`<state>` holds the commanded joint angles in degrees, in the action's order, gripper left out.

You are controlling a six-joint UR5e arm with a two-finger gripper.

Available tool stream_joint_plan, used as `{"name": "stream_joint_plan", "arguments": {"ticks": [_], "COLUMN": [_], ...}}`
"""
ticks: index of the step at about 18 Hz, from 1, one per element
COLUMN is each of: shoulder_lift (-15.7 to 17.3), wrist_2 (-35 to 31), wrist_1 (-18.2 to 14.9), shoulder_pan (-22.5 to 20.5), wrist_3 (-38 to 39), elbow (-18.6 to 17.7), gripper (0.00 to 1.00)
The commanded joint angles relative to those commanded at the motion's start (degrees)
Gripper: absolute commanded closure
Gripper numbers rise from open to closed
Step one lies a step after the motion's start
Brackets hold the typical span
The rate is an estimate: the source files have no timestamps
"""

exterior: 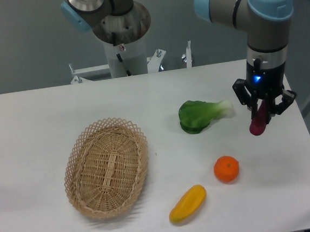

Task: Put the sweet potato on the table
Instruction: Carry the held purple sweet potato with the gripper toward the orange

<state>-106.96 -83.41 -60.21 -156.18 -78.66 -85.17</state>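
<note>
The gripper (263, 108) hangs pointing down over the right side of the bench (47, 120), its two fingers clamped on the upper part of the sweet potato (258, 123), which dangles below them, tilted a little with its lower end toward the left; whether that lower end touches the white surface or sits just above it cannot be told from this view. Going from largest to smallest: the bench is a wide white top that fills most of the view, with the arm's grey and light-blue base standing at its far edge. The arm (243, 5) itself reaches in from the top right, a blue light glowing on its wrist just above the gripper. On the left half lies an oval wicker basket (106, 168), nothing visible inside it. Near the middle right, just left of the gripper, lies a green leafy vegetable (201, 114) with a pale stalk end pointing right. Toward the front edge lies a yellow squash (187, 204), set at a slant, and just up and to its right sits a round orange (226, 169), below the green vegetable and well apart from the basket
</note>
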Motion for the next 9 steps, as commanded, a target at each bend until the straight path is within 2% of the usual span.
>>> {"name": "stream_joint_plan", "arguments": {"ticks": [9], "shoulder_lift": [-0.1], "wrist_2": [0.1], "wrist_1": [0.6], "shoulder_pan": [0.2], "wrist_3": [0.1], "elbow": [-2.0], "gripper": [0.68]}}
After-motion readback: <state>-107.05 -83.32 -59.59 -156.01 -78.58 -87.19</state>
